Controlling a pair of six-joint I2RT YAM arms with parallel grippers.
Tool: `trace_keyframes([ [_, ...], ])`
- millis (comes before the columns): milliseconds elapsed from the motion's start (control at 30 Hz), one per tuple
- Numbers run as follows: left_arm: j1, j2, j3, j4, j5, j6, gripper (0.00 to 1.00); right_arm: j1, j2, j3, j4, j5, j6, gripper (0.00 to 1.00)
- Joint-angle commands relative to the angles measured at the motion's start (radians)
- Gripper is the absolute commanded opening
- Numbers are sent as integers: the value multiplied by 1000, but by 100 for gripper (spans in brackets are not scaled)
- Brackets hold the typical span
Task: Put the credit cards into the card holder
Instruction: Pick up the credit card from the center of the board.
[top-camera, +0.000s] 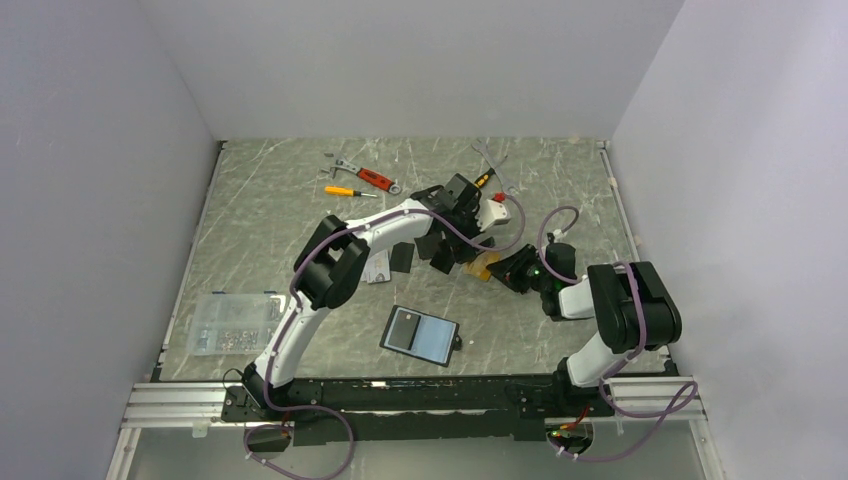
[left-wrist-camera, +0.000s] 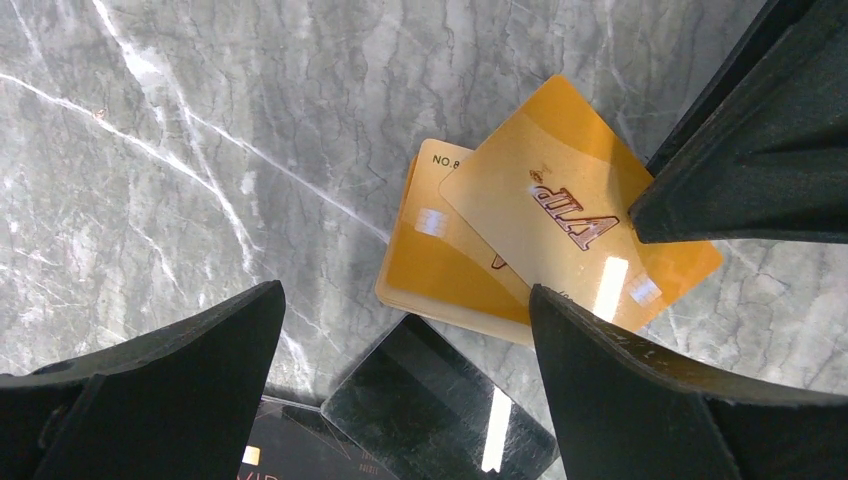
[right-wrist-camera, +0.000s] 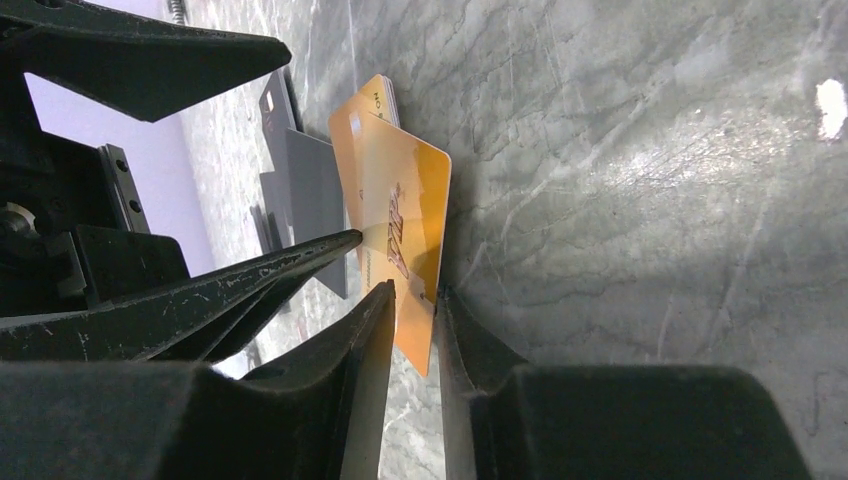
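Observation:
Two gold-orange credit cards overlap on the marble table; the upper gold card reads VIP and lies over the lower gold card. My right gripper is part open around the upper gold card's edge, near the table top. My left gripper is open and empty above the cards. A plain black card and a dark printed card lie between its fingers. The card holder lies open, grey lining up, near the table's front.
A silver-grey card lies left of the pile. An orange-handled wrench, a screwdriver and a spanner lie at the back. A clear parts box sits front left.

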Motion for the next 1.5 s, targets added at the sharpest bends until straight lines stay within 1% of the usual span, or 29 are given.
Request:
trace_keyframes([
  [0,-18,18,13,-5,-32,41,99,-1,4,-19,10,0,3,27],
  [67,-25,16,9,-7,-25,44,99,-2,21,-21,68,-20,22,28],
  [200,-29,3,-8,-5,-2,48,99,-1,46,-17,111,-35,45,27],
  [300,-30,-14,-17,-4,20,44,99,-1,37,-24,121,-31,49,22],
  [367,-26,-24,-8,-16,26,40,99,-1,8,-41,117,-19,46,16],
  [433,-13,-39,0,-25,30,30,99,-2,-43,-51,77,-4,32,12],
  [600,53,-79,54,-74,34,-10,99,-1,-207,-54,-96,37,-37,7],
  [733,120,-143,65,-110,52,-53,99,-2,-351,-50,-201,60,-74,4],
  [833,161,-211,60,-149,116,-101,99,1,-440,-37,-268,58,-97,0],
  [900,179,-271,19,-148,177,-124,99,1,-471,-27,-294,39,-108,0],
  [967,190,-334,-36,-131,269,-158,99,0,-499,-30,-286,6,-102,0],
  [1033,198,-371,-72,-130,376,-204,99,2,-533,-47,-234,-45,-81,0],
  [1133,214,-412,-137,-111,580,-295,99,14,-576,-45,-183,-135,-58,0],
  [1267,226,-444,-257,-8,745,-489,99,58,-645,5,-230,-171,-74,0],
  [1367,246,-473,-360,159,859,-648,99,79,-670,22,-209,-210,-48,0],
  [1467,250,-518,-442,280,878,-731,99,97,-680,23,-158,-244,-5,0],
])
